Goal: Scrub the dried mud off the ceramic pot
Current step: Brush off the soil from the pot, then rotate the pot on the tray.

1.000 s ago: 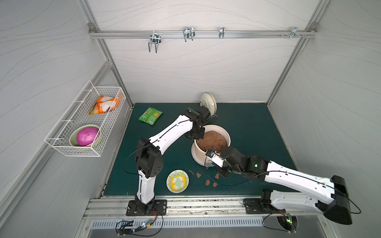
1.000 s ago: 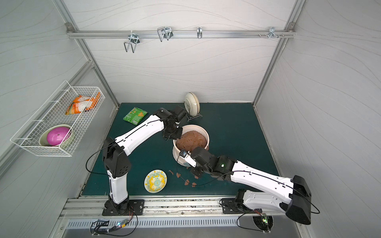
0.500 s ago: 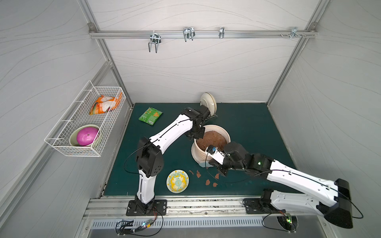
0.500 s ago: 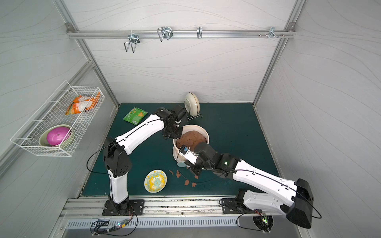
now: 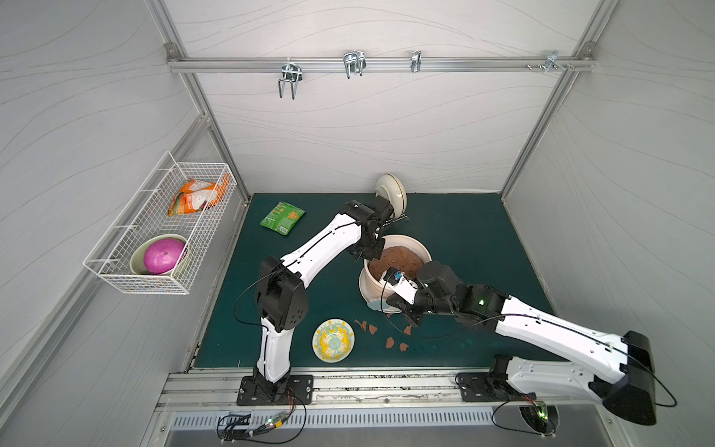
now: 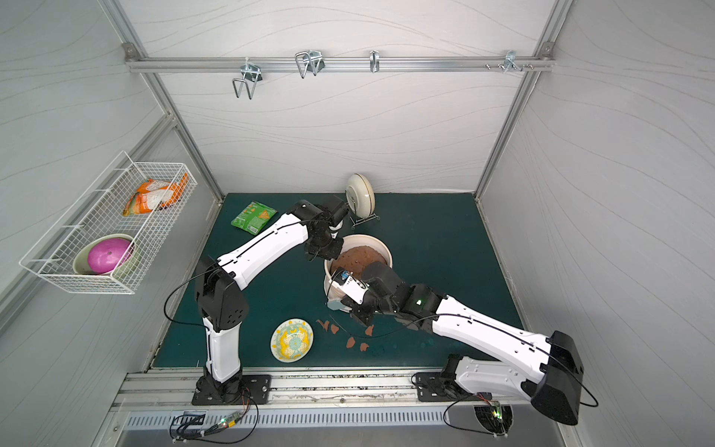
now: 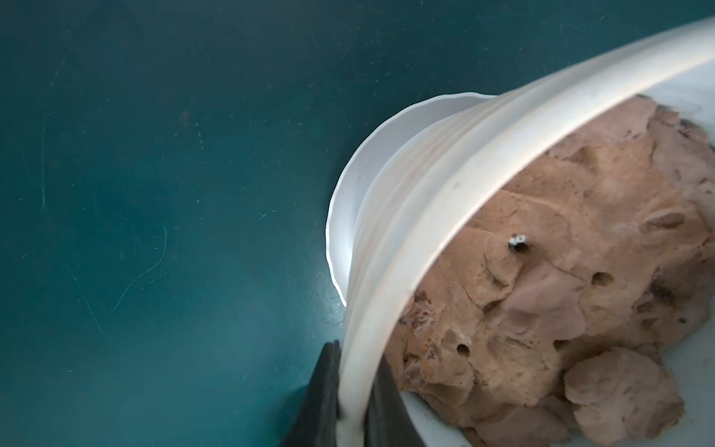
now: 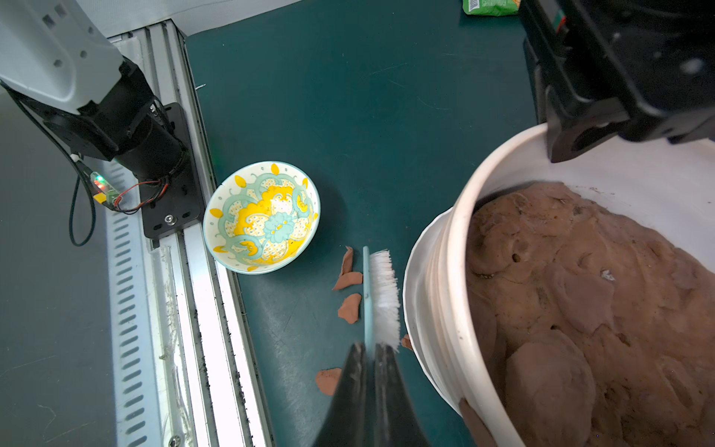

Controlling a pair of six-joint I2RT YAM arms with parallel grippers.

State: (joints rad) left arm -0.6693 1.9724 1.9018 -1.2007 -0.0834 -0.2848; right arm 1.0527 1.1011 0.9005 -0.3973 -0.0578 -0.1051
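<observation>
- the ceramic pot (image 5: 368, 287) stands upright near the middle of the green mat (image 5: 464, 240), on a white saucer (image 7: 340, 216) that shows beneath its ribbed wall.
- a big lumpy brown mass (image 7: 561, 271) fills the inside of the pot almost from wall to wall.
- the left gripper (image 7: 356, 358) is clamped on the pot's rim at the left side, one dark finger outside the wall and one inside, as the left wrist view shows.
- the right gripper (image 8: 369, 348) reaches the pot's near side, its jaws closed tight on the pale blue handle of a brush (image 8: 385, 294).
- the brush's white bristles face the pot's lower wall, just beside the saucer's edge; whether they touch it cannot be told.
- the dried mud (image 8: 348, 307) lies as small reddish-brown flakes on the mat by the back of the brush, between the pot and a yellow-patterned plate (image 8: 209, 228).
- in both top views more flakes (image 5: 390, 342) (image 6: 351, 341) are scattered on the mat in front of the pot.
- one more reddish-brown patch (image 8: 478, 425) shows against the pot's outer wall at the edge of the right wrist view.
- the plate sits apart from the pot, near the front rail.
- a green packet (image 5: 282, 217) lies on the mat's far left part, well apart from the pot.
</observation>
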